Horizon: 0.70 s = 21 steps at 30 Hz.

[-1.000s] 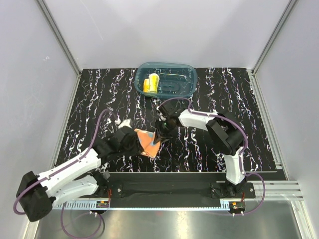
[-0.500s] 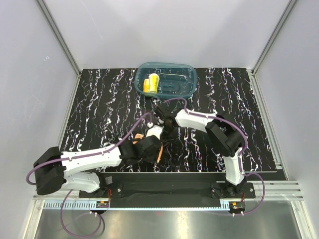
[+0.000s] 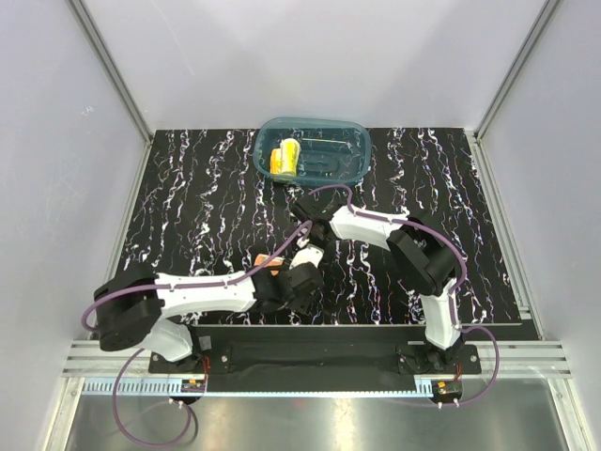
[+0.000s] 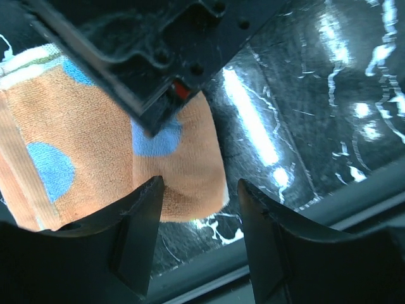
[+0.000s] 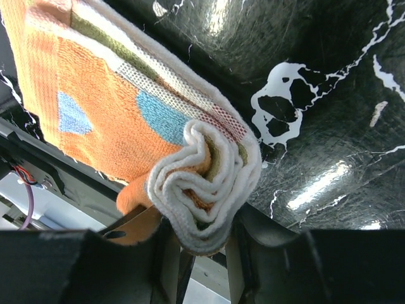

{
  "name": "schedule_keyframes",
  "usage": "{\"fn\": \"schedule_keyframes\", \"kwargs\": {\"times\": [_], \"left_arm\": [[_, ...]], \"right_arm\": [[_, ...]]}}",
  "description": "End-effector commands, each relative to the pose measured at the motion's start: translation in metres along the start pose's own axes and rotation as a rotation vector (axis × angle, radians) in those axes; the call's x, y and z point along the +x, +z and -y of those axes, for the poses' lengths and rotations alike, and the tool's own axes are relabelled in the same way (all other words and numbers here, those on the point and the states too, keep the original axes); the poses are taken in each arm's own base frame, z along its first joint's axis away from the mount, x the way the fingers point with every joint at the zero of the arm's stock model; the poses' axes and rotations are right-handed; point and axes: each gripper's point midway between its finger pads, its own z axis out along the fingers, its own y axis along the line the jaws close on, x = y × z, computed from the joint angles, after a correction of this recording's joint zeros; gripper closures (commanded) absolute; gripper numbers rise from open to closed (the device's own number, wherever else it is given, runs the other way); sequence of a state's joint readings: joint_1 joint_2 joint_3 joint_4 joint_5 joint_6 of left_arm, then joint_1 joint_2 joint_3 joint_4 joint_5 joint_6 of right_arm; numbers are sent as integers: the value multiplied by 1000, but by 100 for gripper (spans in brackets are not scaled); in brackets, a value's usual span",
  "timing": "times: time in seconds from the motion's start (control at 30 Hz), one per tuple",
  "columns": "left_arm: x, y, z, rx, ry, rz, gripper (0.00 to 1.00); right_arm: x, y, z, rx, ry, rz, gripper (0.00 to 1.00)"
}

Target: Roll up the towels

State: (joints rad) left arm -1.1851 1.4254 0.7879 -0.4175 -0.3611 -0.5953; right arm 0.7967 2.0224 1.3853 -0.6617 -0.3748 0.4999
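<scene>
Marbled table (image 3: 188, 188); orange towel (image 5: 126, 107) pinched in right pincer (image 5: 202, 244); left pincer (image 4: 199, 196) agape at its edge

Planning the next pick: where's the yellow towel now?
In the top view, the yellow towel lies in the left end of the tub, at the far middle of the table.

arms (image 3: 202, 293): white links, black joints | cables (image 3: 116, 413): purple | base plate (image 3: 310, 355): black

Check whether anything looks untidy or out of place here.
The blue-dotted orange towel is rolled loosely: at the end pinched in the right claw, its white-edged layers bunch unevenly. The yellow rolled towel sits inside the teal plastic tub.
</scene>
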Motion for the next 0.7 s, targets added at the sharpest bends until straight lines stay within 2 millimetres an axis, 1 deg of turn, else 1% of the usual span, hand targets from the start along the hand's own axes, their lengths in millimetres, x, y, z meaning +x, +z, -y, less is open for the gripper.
{"fn": "schedule_keyframes", "kwargs": {"times": [0.0, 0.2, 0.37, 0.43, 0.57, 0.6, 0.67], "left_arm": [[-15, 5, 1, -41, -12, 47, 44], [0, 12, -8, -104, -14, 3, 44], [16, 14, -15, -140, -14, -37, 44], [22, 14, -16, -149, -13, -50, 46], [35, 14, -20, -172, -6, -73, 51], [38, 13, -21, -177, -4, -79, 56], [42, 12, -24, -195, -4, -85, 60]], "right_arm": [[1, -3, 5, 57, -38, 0, 64], [0, 0, 5, 59, -41, -8, 63], [-1, 4, 7, 71, -49, -23, 58], [-5, 4, 5, 64, -56, -21, 57], [-12, 5, 7, 65, -62, -27, 54], [-16, 3, 6, 59, -58, -21, 53], [-19, 5, 10, 58, -51, -26, 53]]}}
